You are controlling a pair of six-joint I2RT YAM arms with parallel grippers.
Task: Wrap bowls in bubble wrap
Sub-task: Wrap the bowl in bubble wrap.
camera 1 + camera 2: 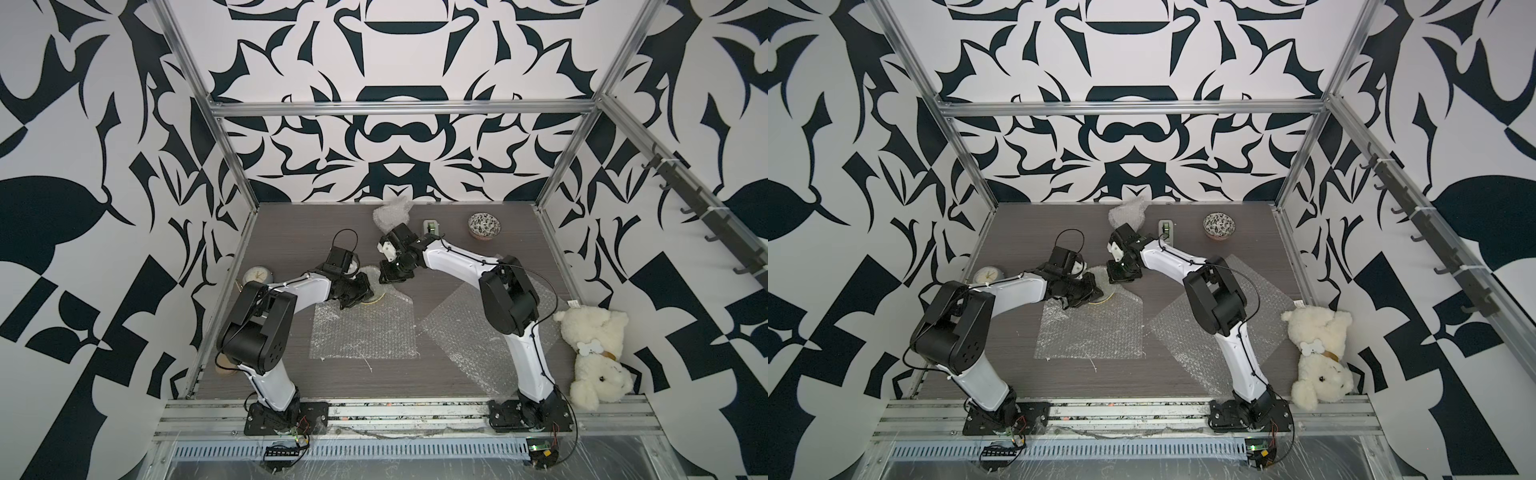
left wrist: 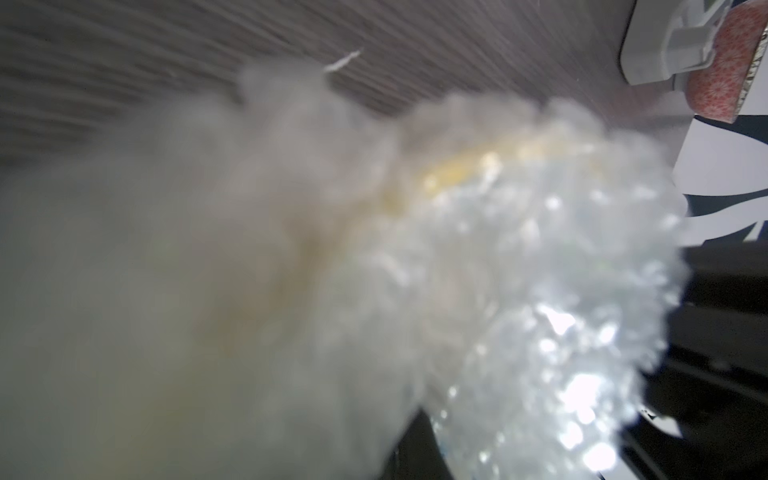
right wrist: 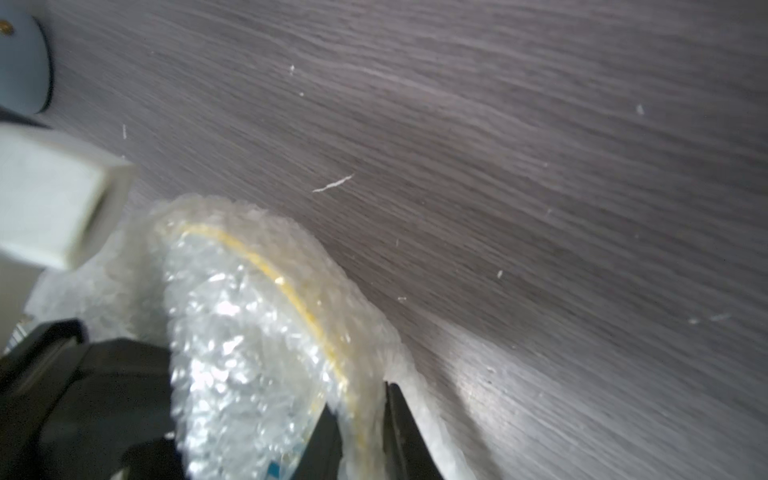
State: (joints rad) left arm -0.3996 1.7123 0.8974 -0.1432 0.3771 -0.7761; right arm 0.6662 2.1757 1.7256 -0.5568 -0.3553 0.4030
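Observation:
A white bowl with a yellow rim (image 1: 375, 297) (image 3: 291, 286) stands upright at the far edge of a flat bubble wrap sheet (image 1: 365, 332), with that sheet folded over it. My left gripper (image 1: 362, 291) is shut on the bubble wrap at the bowl. In the left wrist view the film fills the picture and only one finger (image 2: 411, 453) shows. My right gripper (image 3: 361, 399) (image 1: 390, 275) is open. Its jaws stand slightly apart on either side of the wrapped rim. A black-and-white floral bowl (image 1: 484, 224) stands bare at the back right.
A second bubble wrap sheet (image 1: 457, 328) lies under my right arm. A crumpled bubble wrap bundle (image 1: 390, 212) and a white tape dispenser (image 1: 431, 227) sit at the back. A small clock (image 1: 257, 276) is at the left edge, a plush bear (image 1: 594, 353) at the right.

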